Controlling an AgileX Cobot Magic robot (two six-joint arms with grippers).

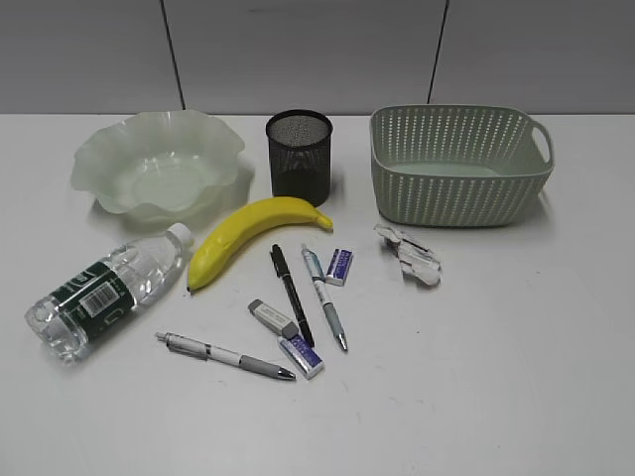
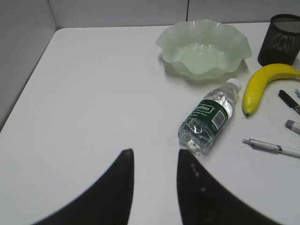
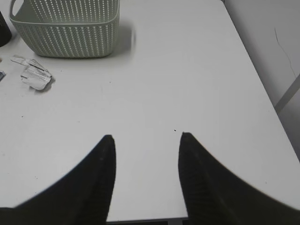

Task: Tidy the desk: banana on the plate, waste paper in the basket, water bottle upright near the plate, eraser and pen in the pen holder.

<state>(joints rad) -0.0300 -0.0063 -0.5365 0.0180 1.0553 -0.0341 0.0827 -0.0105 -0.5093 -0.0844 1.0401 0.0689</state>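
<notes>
From my exterior camera I see neither arm nor gripper. On the left wrist camera the black mesh cylindrical pen holder point(image 2: 284, 40) is clipped by the right edge. The black pen point(image 2: 289, 101), a grey-ended eraser point(image 2: 293, 126) and the white-and-grey click pen point(image 2: 272, 147) all run off the right edge, so I cannot see their far ends. The small print on the clear plastic water bottle's dark green label point(image 2: 209, 112) is too small for me to read. On the right wrist camera the sage-green perforated basket point(image 3: 65, 28) is cut off at the top, and a dark shape at the left edge point(image 3: 3, 30) is too clipped to identify.
</notes>
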